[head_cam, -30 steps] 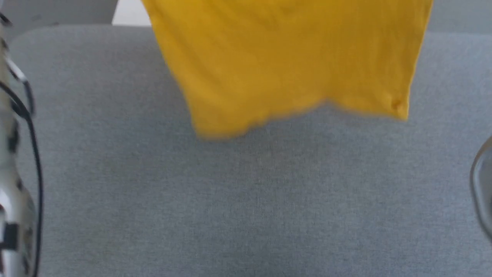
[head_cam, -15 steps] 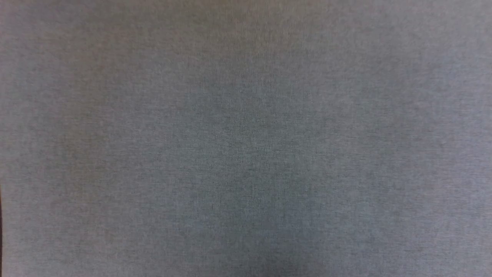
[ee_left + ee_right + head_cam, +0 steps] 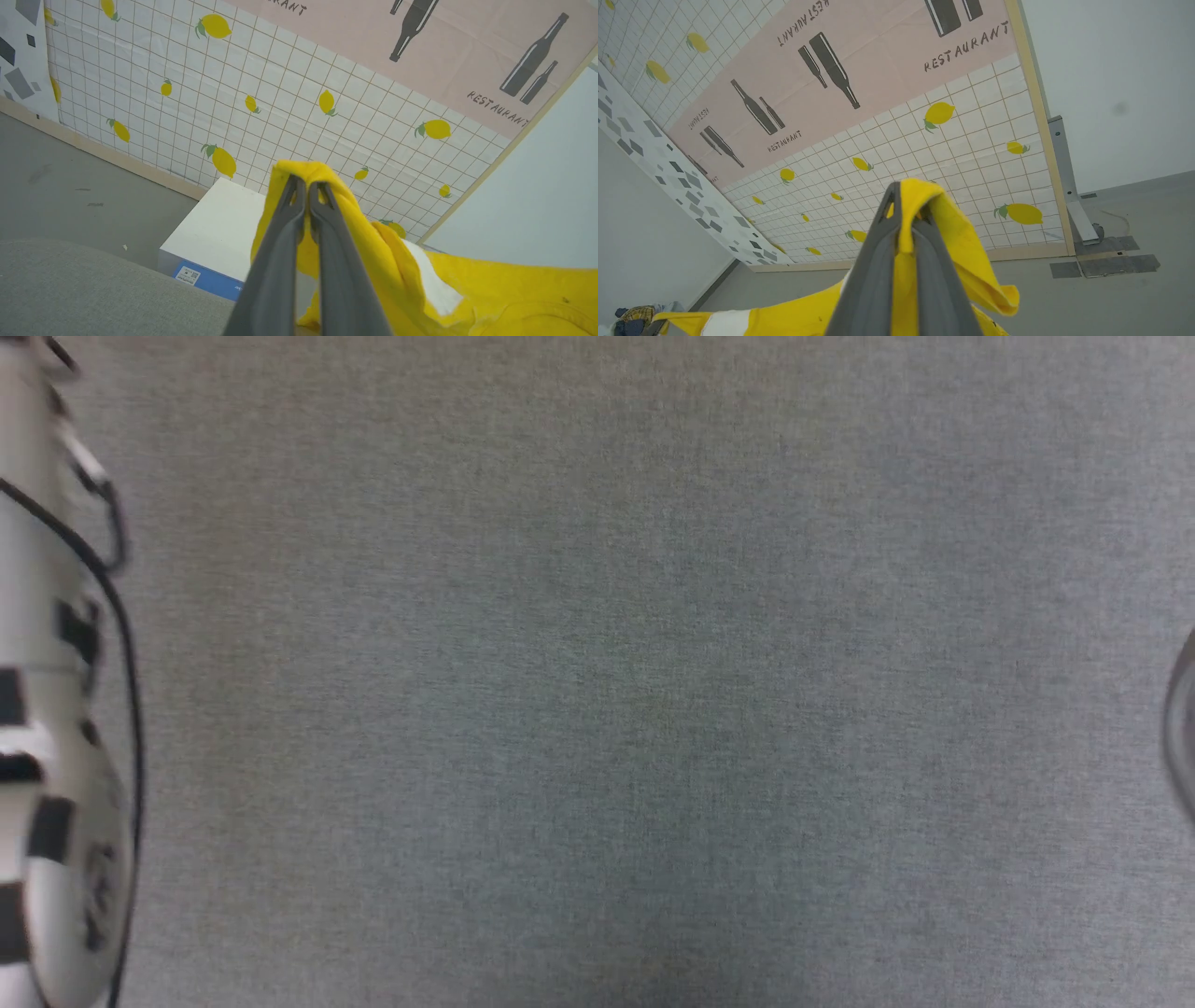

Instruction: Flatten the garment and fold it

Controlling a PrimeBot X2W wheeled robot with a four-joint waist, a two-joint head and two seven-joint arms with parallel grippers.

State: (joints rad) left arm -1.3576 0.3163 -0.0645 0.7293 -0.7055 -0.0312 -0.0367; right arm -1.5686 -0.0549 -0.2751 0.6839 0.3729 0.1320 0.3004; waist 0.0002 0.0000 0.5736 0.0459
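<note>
The garment point(image 3: 373, 261) is bright yellow cloth with a white patch, held up in the air. In the left wrist view my left gripper point(image 3: 306, 184) is shut on a bunched edge of it, and the cloth drapes down to the right. In the right wrist view my right gripper point(image 3: 906, 196) is shut on another edge of the garment point(image 3: 962, 242), which folds over the fingertips and hangs away to the lower left, showing a white sleeve patch point(image 3: 726, 322). Between the two grips the garment hangs above the floor and the table.
Grey cloth covers the table point(image 3: 597, 709) below the head camera. My pale left forearm point(image 3: 47, 756) runs along its left edge and part of my right arm point(image 3: 1184, 737) is at the right edge. Beyond the table stand a white box point(image 3: 210, 233) and a lemon-print wall panel point(image 3: 280, 93).
The head camera has moved: the garment's yellow hem and the table's far edge have left the top of its picture. My left forearm is back at the left edge.
</note>
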